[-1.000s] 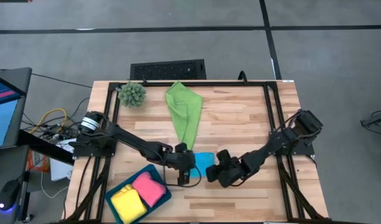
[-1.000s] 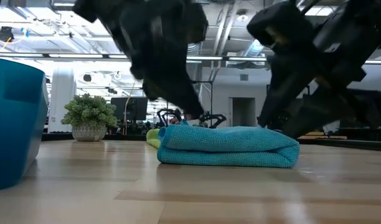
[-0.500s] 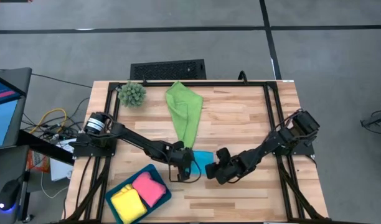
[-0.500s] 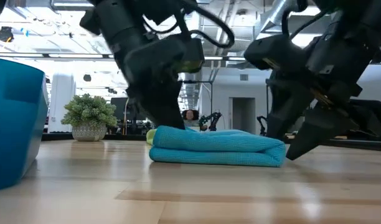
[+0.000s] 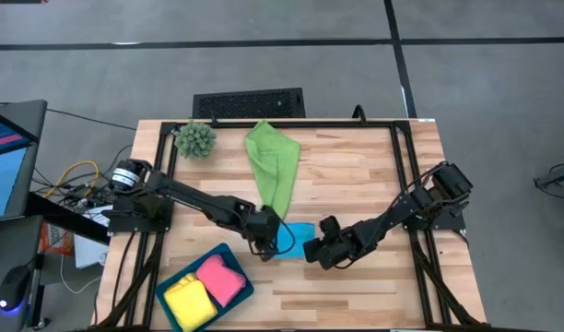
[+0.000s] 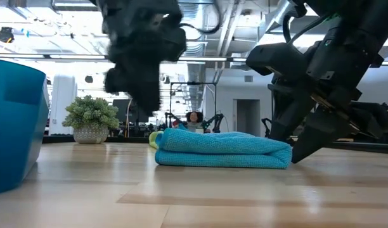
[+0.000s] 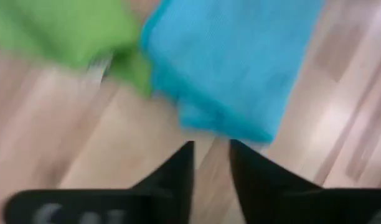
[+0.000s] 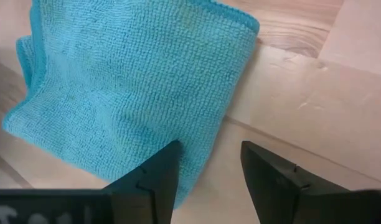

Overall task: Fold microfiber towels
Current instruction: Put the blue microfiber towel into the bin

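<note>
A bright blue towel [image 5: 299,234] lies folded into a flat pad [image 6: 222,150] on the table's middle front. My left gripper [image 7: 210,144] hangs above its left end [image 6: 143,101], slightly open with nothing between its fingers. My right gripper [image 8: 209,146] stands open at the pad's right end [image 6: 294,144], slanting down. One of its fingers [image 8: 169,158] is over the towel's edge and the other is over bare wood. A green towel [image 5: 273,161] lies spread behind, its near tip beside the blue one [image 7: 66,28]. My right gripper has one finger [image 8: 169,158] over the blue towel's right edge [image 8: 200,168], coming slanting down from the table's right. Whether that finger touches the cloth, I cannot tell. The towel lies flat on the table.
A dark teal tray [image 5: 182,271] at the front left holds a yellow towel [image 5: 187,301] and a pink towel [image 5: 221,279], both folded. Its wall shows at the left in the low view [image 6: 13,120]. A spiky green plant [image 5: 196,138] stands at the far left corner.
My left gripper has opened slightly above the blue towel's left end and rolled. Before that, the folded blue towel slid a little toward the table's left; it now lies still and flat.
</note>
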